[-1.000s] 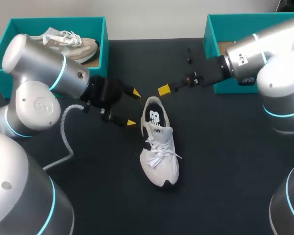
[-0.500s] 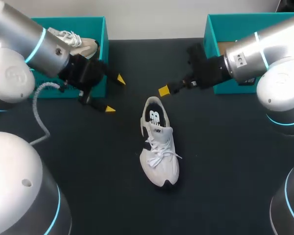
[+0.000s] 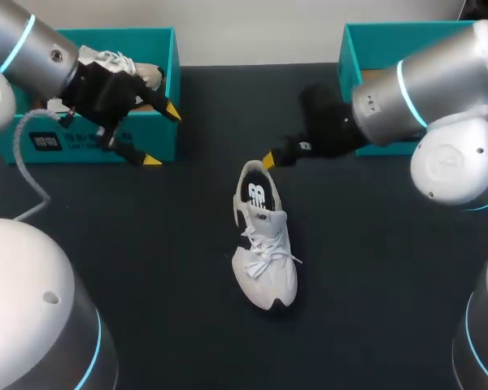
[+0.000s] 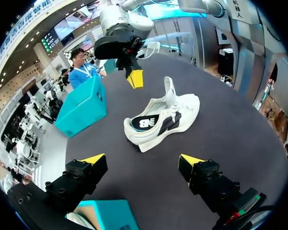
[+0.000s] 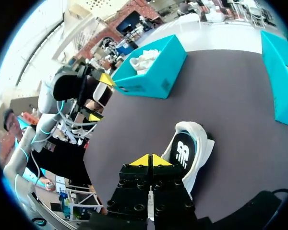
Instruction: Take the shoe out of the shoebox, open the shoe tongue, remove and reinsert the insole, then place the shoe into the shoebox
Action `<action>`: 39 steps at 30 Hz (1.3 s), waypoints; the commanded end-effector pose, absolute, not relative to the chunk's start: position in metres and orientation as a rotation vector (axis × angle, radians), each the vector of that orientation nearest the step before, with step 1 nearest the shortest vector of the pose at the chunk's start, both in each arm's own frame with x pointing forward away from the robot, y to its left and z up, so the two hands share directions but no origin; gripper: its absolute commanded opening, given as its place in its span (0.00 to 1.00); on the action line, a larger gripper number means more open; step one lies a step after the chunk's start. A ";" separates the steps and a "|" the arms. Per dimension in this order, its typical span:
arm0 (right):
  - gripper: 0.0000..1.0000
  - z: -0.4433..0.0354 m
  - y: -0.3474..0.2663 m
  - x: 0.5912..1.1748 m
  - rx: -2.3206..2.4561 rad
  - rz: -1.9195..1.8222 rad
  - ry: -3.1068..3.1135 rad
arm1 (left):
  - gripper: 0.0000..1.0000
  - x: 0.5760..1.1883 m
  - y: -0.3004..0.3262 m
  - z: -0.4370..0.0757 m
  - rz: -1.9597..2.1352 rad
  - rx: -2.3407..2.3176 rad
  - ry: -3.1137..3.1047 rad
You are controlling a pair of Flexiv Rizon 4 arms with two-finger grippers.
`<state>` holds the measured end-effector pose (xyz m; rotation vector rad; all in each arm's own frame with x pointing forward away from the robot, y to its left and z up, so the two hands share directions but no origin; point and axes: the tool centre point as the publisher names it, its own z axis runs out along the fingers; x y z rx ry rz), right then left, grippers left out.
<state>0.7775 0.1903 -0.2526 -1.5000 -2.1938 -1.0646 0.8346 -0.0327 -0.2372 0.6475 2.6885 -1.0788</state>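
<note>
The black table (image 3: 374, 268) carries everything. My left arm (image 3: 32, 49) is over the far left corner and my right arm (image 3: 423, 89) comes in from the far right towards the middle.

Two teal shoeboxes stand at the far edge, well apart. The left shoebox (image 3: 65, 142) holds a second pale sneaker (image 3: 106, 58). The part of the right shoebox (image 3: 347, 49) that shows holds only a bare brown floor.

The white sneaker (image 3: 264, 244) lies upright on the table between the boxes, out of both, with its toe towards me and its heel towards the far edge.

The left gripper (image 3: 161, 136) hangs at the near corner of the left shoebox, fingers spread wide and holding nothing. It is well apart from the sneaker. The right gripper (image 5: 149, 160) has its yellow tips pressed together with nothing between them, and it hovers well above the heel end, clear of the sneaker.

The dark insole (image 3: 256, 195) lies flat inside the sneaker, and the laces (image 3: 264, 252) look tied over the tongue.

The take-out step looks done. I cannot tell whether the tongue and insole steps are finished or not yet begun. Placing the sneaker into a shoebox is still left.
</note>
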 end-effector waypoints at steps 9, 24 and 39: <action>0.00 -0.258 0.203 0.768 -1.983 -0.705 -2.401 | 1.00 0.836 -0.027 -0.234 -1.081 0.657 2.691; 0.00 -0.260 0.204 0.761 -2.062 -0.632 -2.548 | 1.00 0.836 -0.027 -0.234 -1.081 0.657 2.691; 0.00 -0.288 0.204 0.774 -2.164 -0.585 -2.490 | 1.00 0.836 -0.027 -0.234 -1.081 0.657 2.691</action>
